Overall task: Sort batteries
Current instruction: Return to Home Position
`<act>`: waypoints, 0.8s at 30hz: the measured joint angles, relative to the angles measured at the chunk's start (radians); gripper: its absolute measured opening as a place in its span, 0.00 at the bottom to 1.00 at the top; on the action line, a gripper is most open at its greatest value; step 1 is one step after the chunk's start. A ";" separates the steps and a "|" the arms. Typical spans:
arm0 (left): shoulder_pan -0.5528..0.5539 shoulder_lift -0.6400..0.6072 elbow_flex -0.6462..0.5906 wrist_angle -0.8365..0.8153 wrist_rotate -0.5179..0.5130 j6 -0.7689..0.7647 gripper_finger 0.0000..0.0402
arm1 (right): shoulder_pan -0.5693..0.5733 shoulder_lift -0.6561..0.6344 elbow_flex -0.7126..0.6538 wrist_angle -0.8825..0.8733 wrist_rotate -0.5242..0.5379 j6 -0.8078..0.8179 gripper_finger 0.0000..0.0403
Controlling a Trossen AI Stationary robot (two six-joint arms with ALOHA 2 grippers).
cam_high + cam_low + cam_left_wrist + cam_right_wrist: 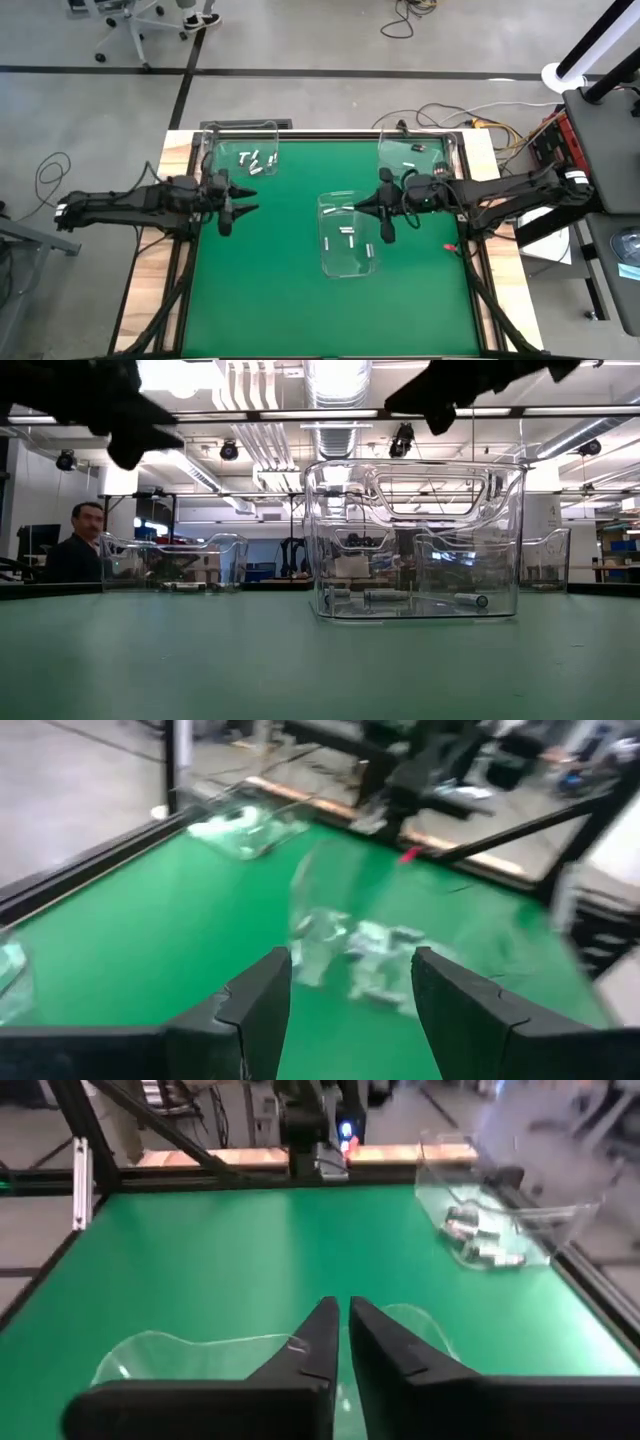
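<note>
Batteries (347, 232) binned; left pincer (250, 201) spread, right pincer (357, 206) closed (both hovering).

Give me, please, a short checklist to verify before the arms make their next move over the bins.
1. Left gripper empty: ok; fingers open, nothing between them.
2. Right gripper empty: ok; fingers shut, nothing held.
3. Both grippers higher than the bins: ok; the low view shows them above the rims.
4. Batteries all inside bins: ok; none seen loose on the mat, only a small red thing at its right edge.
5. Bins upright: ok.
6. Batteries sorted by kind: cannot tell.
</note>
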State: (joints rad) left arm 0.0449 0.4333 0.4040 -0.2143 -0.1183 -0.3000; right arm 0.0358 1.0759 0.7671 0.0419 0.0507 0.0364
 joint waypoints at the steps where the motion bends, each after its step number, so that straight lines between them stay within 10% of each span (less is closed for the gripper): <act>1: 0.000 -0.005 -0.025 0.014 -0.017 0.003 0.47 | -0.004 -0.005 -0.032 0.056 -0.003 -0.025 0.04; 9: -0.013 -0.113 -0.199 0.278 0.023 0.180 0.47 | -0.006 -0.155 -0.456 0.814 0.010 0.008 0.03; 24: -0.014 -0.433 -0.204 -0.066 -0.044 0.199 0.47 | 0.004 -0.550 -0.755 0.651 -0.004 -0.013 0.03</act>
State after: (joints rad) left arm 0.0307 0.0002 0.2001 -0.2805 -0.1624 -0.1014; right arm 0.0395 0.5260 0.0124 0.6933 0.0469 0.0233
